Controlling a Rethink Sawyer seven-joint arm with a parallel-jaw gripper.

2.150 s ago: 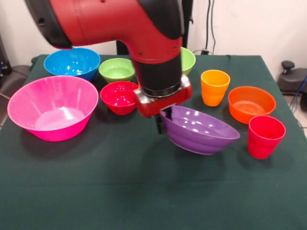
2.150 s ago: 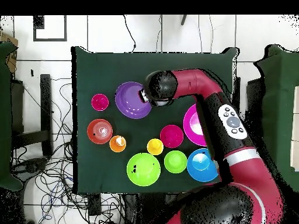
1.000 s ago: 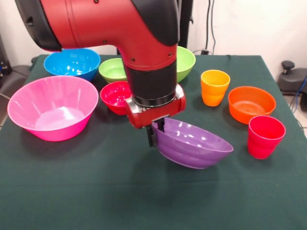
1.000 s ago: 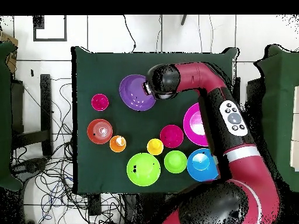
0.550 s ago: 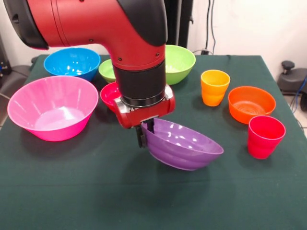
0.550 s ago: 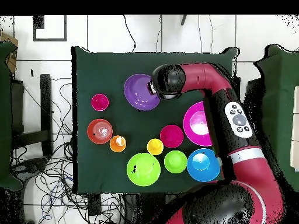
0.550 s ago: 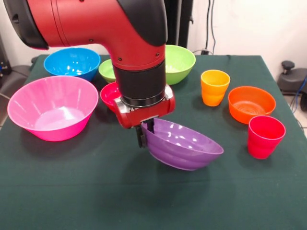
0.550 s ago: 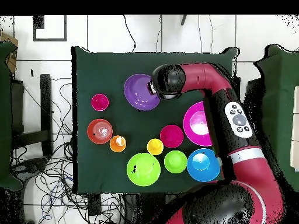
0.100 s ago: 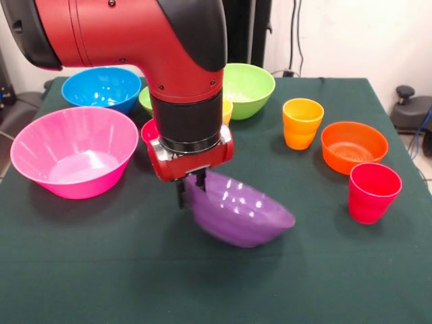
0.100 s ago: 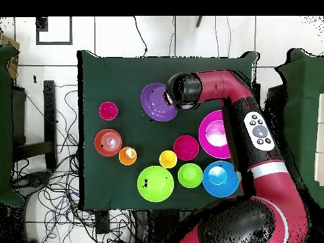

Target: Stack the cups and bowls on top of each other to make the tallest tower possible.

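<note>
Since two seconds ago: purple bowl (image 9: 237,214) carried sideways across the table (image 9: 101,270), away from the red cup (image 9: 373,192) and orange bowl (image 9: 354,145), toward the open middle in front of the pink bowl (image 9: 71,158). Also sunk lower and tipped further. Reads as the tower base being brought to a clear spot; no stacking yet, every other cup and bowl apart on the cloth.

Gripper (image 9: 191,192) clamped on the purple bowl's rim, at the edge nearest the arm. Bowl hangs from that rim, tilted, mouth facing up and away toward the far side, free edge drooping. Round, so no real long axis; widest line runs along the tilt. Probably clear of the cloth, though contact underneath is hard to judge.

Overhead: purple bowl (image 10: 158,102) mid-table, gripper (image 10: 168,98) at its edge.
</note>
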